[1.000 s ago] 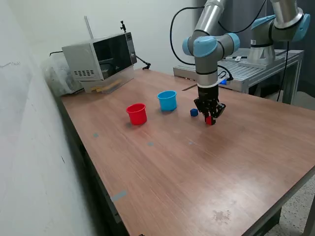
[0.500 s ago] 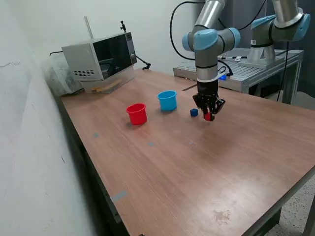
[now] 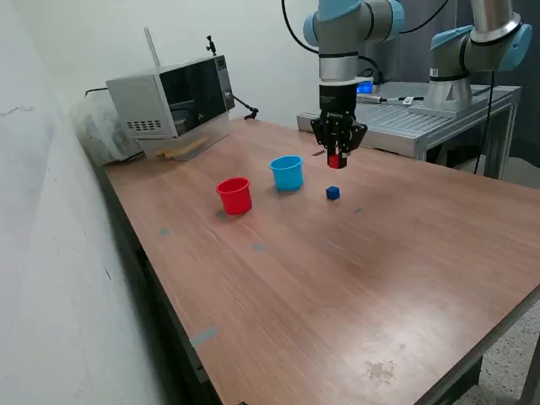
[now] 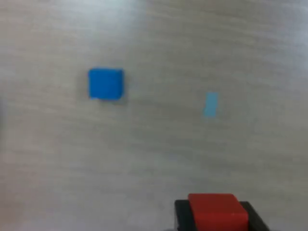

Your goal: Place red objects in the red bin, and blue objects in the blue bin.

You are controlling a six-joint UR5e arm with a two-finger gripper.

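My gripper [image 3: 336, 159] hangs well above the table, shut on a small red cube [image 3: 335, 161]. The wrist view shows that red cube [image 4: 217, 211] clamped between the dark fingers [image 4: 182, 217]. A small dark blue cube [image 3: 333, 193] lies on the table just below and in front of the gripper; it also shows in the wrist view as a blue cube [image 4: 106, 83]. The light blue cup [image 3: 287, 172] stands toward the exterior view's left of the gripper. The red cup [image 3: 234, 195] stands further to the exterior view's left.
A microwave [image 3: 171, 95] sits at the table's far corner on the exterior view's left. A second robot arm [image 3: 472, 51] stands on a metal bench [image 3: 422, 118] behind the table. A small pale blue tape mark [image 4: 210, 104] is on the wood near the blue cube.
The gripper has risen from the table with the red cube and moved toward the exterior view's left and back, nearer the light blue cup. The blue cube stayed put.
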